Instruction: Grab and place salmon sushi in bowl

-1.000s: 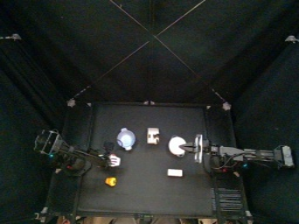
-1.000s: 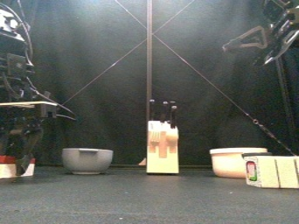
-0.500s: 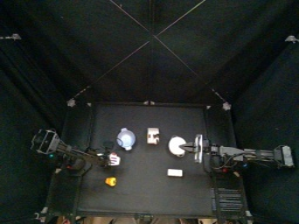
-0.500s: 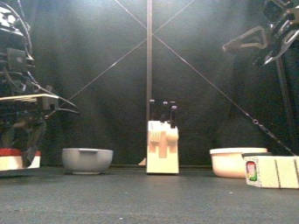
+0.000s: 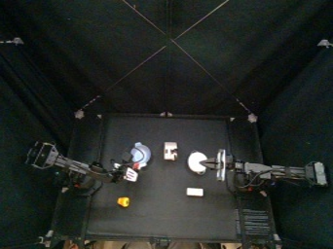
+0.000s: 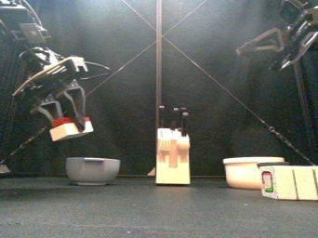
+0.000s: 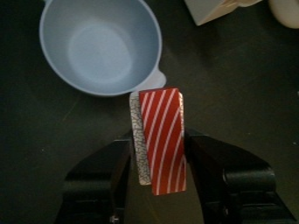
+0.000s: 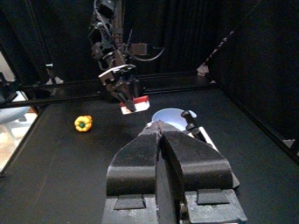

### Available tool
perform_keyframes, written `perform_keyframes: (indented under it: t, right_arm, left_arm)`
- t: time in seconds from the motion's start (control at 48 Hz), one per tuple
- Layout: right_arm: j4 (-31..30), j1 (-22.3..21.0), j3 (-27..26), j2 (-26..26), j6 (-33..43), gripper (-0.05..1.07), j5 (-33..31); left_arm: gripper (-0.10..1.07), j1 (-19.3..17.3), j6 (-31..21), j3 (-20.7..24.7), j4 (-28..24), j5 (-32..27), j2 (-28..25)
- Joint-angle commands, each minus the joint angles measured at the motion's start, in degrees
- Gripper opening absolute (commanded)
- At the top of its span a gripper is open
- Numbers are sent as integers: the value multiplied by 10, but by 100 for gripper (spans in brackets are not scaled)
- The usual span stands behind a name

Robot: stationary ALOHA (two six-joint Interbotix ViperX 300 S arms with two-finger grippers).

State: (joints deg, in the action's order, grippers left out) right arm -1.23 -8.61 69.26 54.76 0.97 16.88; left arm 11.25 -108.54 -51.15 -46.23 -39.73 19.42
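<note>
Black curtains close in around us, and our small black bench sits in the middle of the pen. From above, our left arm comes in from the left side of the bench and our right arm lies along the right edge, resting.

Our left tool hangs in the air above the bench, gripping the salmon sushi between its two jaws; the wrist view shows the red-and-white striped top with the pale rice along one side. It sits just beside the rim of the bowl, near the bowl's small spout. From the front, the sushi is held well above the bowl, which stands on the bench below.

Our right tool points across the bench with its jaws pressed together, holding nothing.

Near mid-bench stands a white block with dark handles sticking up. To its right is a round white dish. A small yellow object lies towards the front left.
</note>
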Motion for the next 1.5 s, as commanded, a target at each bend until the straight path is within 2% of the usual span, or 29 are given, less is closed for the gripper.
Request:
perform_keyframes:
  t: [0.0,0.125,0.271,0.438,0.562,0.729,0.938,1.312,1.479]
  right_arm:
    - [0,-2,-11,-4,0,2,3]
    - [-1,-3,-11,-4,0,2,3]
    - [1,-5,-11,-4,0,2,3]
    - [1,-10,-10,-4,0,2,2]
    - [1,-12,-10,-4,0,2,3]
    - [0,-12,-9,-4,0,2,3]
    - [-1,-14,-8,-5,0,2,3]
    - [-2,-18,-7,-5,0,2,3]
    - [-2,-18,-7,-5,0,2,3]
  left_arm:
    - [58,-29,19,19,-7,4,12]
    - [58,-91,77,23,18,6,25]
    - [58,-162,154,46,77,6,34]
    - [58,-195,223,71,137,2,23]
    - [58,-218,249,77,162,6,1]
    - [58,-229,255,83,173,23,-43]
    - [59,-250,256,91,157,66,-91]
    - [60,-260,256,90,150,76,-100]
    - [68,-259,255,85,147,76,-101]
